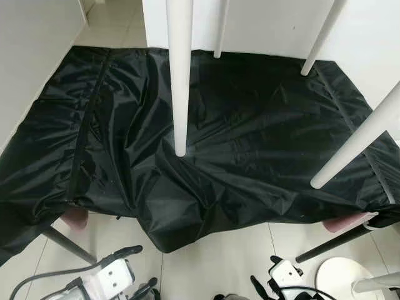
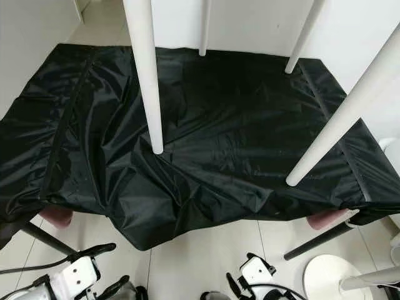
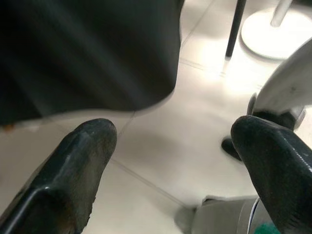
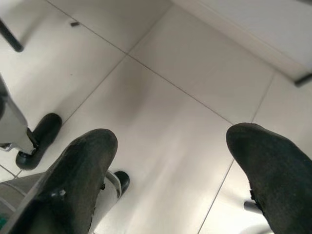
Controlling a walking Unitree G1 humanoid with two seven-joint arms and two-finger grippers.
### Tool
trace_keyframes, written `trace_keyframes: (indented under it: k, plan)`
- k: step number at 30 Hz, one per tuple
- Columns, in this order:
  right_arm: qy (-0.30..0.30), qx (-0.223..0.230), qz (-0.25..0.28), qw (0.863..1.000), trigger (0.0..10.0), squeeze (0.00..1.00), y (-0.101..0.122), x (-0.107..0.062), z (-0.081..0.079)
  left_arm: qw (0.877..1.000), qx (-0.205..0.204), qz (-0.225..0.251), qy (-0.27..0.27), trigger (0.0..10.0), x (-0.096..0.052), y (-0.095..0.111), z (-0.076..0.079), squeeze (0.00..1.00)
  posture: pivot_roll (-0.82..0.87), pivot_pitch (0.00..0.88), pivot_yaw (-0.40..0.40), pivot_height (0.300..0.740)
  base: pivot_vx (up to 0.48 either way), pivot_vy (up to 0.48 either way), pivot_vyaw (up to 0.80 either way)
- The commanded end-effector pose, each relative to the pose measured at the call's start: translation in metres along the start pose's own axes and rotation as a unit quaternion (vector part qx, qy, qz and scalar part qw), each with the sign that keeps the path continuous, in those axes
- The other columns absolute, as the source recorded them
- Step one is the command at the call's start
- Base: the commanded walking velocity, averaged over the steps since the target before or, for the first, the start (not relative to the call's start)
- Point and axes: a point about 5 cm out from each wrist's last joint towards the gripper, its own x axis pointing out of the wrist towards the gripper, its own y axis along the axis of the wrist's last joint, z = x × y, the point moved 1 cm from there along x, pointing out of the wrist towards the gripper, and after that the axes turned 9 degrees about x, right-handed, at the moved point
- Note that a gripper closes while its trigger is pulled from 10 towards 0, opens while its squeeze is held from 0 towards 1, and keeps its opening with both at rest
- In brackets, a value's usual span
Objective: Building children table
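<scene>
Nearest the camera, at the lower edge of the eye views, the left gripper [image 1: 128, 269] is seen low over the pale tiled floor [image 1: 212, 256], its two black fingers [image 3: 78, 165] spread wide apart with nothing between them; in the left wrist view floor tiles and the drooping hem of the black cover lie beyond them. Just to its right the right gripper [image 1: 275, 278] is held at the same height, and its fingers [image 4: 83, 170] are likewise parted and empty, with bare tiles seen between them in the right wrist view.

Beyond both grippers a black cover [image 1: 237, 125] is spread across a low surface, creased and sagging at its near edge, where a fold hangs toward the floor. A long seam [image 1: 84, 125] is seen running along the cover's left side. Dark thin legs [image 1: 69, 244] are visible under the near corners of the covered surface.

Four white table legs [image 1: 180, 75] rise up out of the frame over the cover: one at the near left, one at the far left [image 1: 219, 31], one at the far right [image 1: 322, 37] and one at the near right [image 1: 359, 137]. At the lower right corner, a round white base [image 1: 347, 281] stands on the floor.
</scene>
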Motion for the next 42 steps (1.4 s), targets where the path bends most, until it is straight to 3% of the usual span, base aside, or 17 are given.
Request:
trace_keyframes:
  k: [1, 5, 9, 11, 15, 17, 18, 21, 22, 24, 25, 26, 29, 31, 35, 37, 42]
  plan:
    - [-0.023, 0.041, -0.051, 0.998, 10.0, 0.00, -0.023, -0.005, -0.005, 0.999, -0.016, -0.040, -0.013, 10.0, 0.000, -0.018, 0.017, 0.00, 0.00, 0.121, -0.005, 0.740, 0.000, 0.000, 0.00]
    - [-0.041, 0.068, -0.063, 0.995, 10.0, 0.00, -0.028, -0.005, -0.007, 0.997, -0.028, -0.066, -0.005, 10.0, 0.003, -0.027, 0.022, 0.00, 0.00, 0.119, -0.005, 0.740, 0.000, 0.000, 0.00]
    - [-0.074, 0.115, -0.075, 0.988, 10.0, 0.00, -0.033, -0.003, -0.007, 0.991, -0.075, -0.109, 0.021, 10.0, 0.010, -0.040, 0.026, 0.00, 0.00, 0.106, -0.004, 0.740, 0.000, 0.000, 0.00]
    - [-0.110, 0.173, -0.091, 0.974, 10.0, 0.00, -0.040, -0.002, -0.009, 0.977, -0.126, -0.165, 0.047, 10.0, 0.017, -0.053, 0.035, 0.00, 0.00, 0.106, -0.004, 0.740, 0.000, 0.000, 0.00]
    - [-0.128, 0.195, -0.100, 0.967, 10.0, 0.00, -0.043, -0.001, -0.009, 0.968, -0.150, -0.193, 0.057, 10.0, 0.020, -0.059, 0.040, 0.00, -0.01, 0.097, -0.001, 0.740, 0.000, 0.000, 0.00]
    - [-0.146, 0.210, -0.117, 0.960, 10.0, 0.00, -0.047, -0.001, -0.009, 0.955, -0.172, -0.231, 0.071, 10.0, 0.022, -0.066, 0.044, 0.00, -0.01, 0.090, -0.001, 0.740, 0.000, 0.000, 0.00]
    - [-0.146, 0.210, -0.117, 0.960, 10.0, 0.00, -0.047, -0.001, -0.009, 0.955, -0.172, -0.231, 0.071, 10.0, 0.022, -0.066, 0.044, 0.00, -0.01, 0.090, -0.001, 0.740, 0.000, 0.000, 0.00]
    - [-0.175, 0.223, -0.159, 0.946, 10.0, 0.00, -0.057, -0.006, -0.006, 0.933, -0.197, -0.288, 0.091, 10.0, 0.021, -0.075, 0.046, 0.00, -0.02, 0.079, -0.001, 0.740, 0.000, 0.000, 0.00]
    - [-0.175, 0.223, -0.159, 0.946, 10.0, 0.00, -0.057, -0.006, -0.006, 0.933, -0.197, -0.288, 0.091, 10.0, 0.021, -0.075, 0.046, 0.00, -0.02, 0.079, -0.001, 0.740, 0.000, 0.000, 0.00]
    - [-0.190, 0.247, -0.199, 0.929, 10.0, 0.00, -0.069, -0.013, -0.010, 0.913, -0.204, -0.337, 0.108, 10.0, 0.018, -0.082, 0.047, 0.00, -0.02, 0.067, -0.004, 0.740, 0.000, 0.000, 0.00]
    - [-0.190, 0.247, -0.199, 0.929, 10.0, 0.00, -0.069, -0.013, -0.010, 0.913, -0.204, -0.337, 0.108, 10.0, 0.018, -0.082, 0.047, 0.00, -0.02, 0.067, -0.004, 0.740, 0.000, 0.000, 0.00]
    - [-0.194, 0.258, -0.222, 0.920, 10.0, 0.00, -0.075, -0.016, -0.014, 0.899, -0.219, -0.359, 0.124, 10.0, 0.019, -0.085, 0.045, 0.00, -0.03, 0.064, -0.001, 0.740, 0.000, 0.000, 0.00]
    - [-0.188, 0.260, -0.231, 0.919, 10.0, 0.00, -0.076, -0.015, -0.020, 0.889, -0.250, -0.360, 0.135, 10.0, 0.023, -0.084, 0.043, 0.00, -0.04, 0.060, 0.008, 0.740, 0.000, 0.000, 0.00]
    - [-0.188, 0.260, -0.231, 0.919, 10.0, 0.00, -0.076, -0.015, -0.020, 0.889, -0.250, -0.360, 0.135, 10.0, 0.023, -0.084, 0.043, 0.00, -0.04, 0.060, 0.008, 0.740, 0.000, 0.000, 0.00]
    - [-0.169, 0.262, -0.241, 0.919, 10.0, 0.00, -0.074, -0.008, -0.035, 0.885, -0.271, -0.357, 0.128, 10.0, 0.035, -0.079, 0.040, 0.00, -0.04, 0.061, 0.017, 0.740, 0.000, 0.000, 0.00]
    - [-0.158, 0.228, -0.279, 0.919, 10.0, 0.00, -0.078, -0.008, -0.043, 0.878, -0.266, -0.376, 0.132, 10.0, 0.035, -0.081, 0.041, 0.00, -0.04, 0.055, 0.027, 0.740, 0.000, 0.000, 0.00]
    - [-0.146, 0.234, -0.284, 0.918, 10.0, 0.00, -0.075, -0.002, -0.057, 0.890, -0.219, -0.386, 0.109, 10.0, 0.042, -0.077, 0.043, 0.00, -0.04, 0.029, 0.041, 0.740, 0.000, 0.000, 0.00]
